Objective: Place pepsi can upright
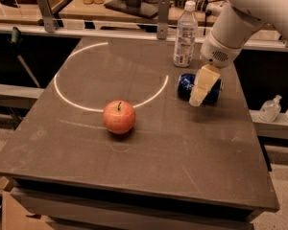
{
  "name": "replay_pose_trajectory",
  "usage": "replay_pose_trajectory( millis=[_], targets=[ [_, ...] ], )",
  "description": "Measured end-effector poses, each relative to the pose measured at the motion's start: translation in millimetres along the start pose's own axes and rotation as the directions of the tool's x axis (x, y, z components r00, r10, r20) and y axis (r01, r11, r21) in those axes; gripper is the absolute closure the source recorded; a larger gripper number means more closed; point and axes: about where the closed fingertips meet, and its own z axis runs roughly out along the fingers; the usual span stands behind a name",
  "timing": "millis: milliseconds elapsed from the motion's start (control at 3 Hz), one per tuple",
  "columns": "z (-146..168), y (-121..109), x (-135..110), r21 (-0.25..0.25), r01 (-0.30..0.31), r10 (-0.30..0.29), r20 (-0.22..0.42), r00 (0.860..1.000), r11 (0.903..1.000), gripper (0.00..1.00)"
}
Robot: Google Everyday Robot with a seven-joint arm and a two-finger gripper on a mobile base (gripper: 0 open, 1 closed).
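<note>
Item: dark table (182, 166), seen from above and in front, with a thin white ring (67, 97) marked on its far left half.

Pepsi can (185, 84): lies on its side at the far right of the table, just outside the ring's right edge. Only its dark blue left end and a strip at its right show, because the gripper covers its middle.

Gripper (197, 99): cream-coloured, slanting down and to the left from the white arm (240, 18) that enters at the upper right. It sits directly in front of the can and appears to touch it, though contact is not certain from this angle. Whether the gripper is open or closed cannot be told.

Water bottle (185, 35): clear plastic with a white cap, upright. It stands just behind the can and near the arm's wrist, and is the closest thing crowding the can.

Apple (119, 117): red, stem up, near the table's middle on the ring's near edge. It is well apart from the can, to the can's left and nearer the camera.

Background: a metal rail with upright posts (163, 18) runs along the far edge. Beyond it are a wooden bench, a black stand base (129, 4) and cables. Small clear bottles (270, 110) sit on a lower ledge past the table's right side.
</note>
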Motion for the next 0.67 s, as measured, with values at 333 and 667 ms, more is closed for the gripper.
replay_pose_trajectory(
  millis=[333, 667],
  targets=[
    [13.3, -8.5, -6.1, 0.007, -0.046, 0.046, -0.050, 0.998, 0.9989, 0.15],
    [21.0, -12.1, -9.7, 0.011, -0.071, 0.072, -0.084, 0.994, 0.9974, 0.39]
  ],
)
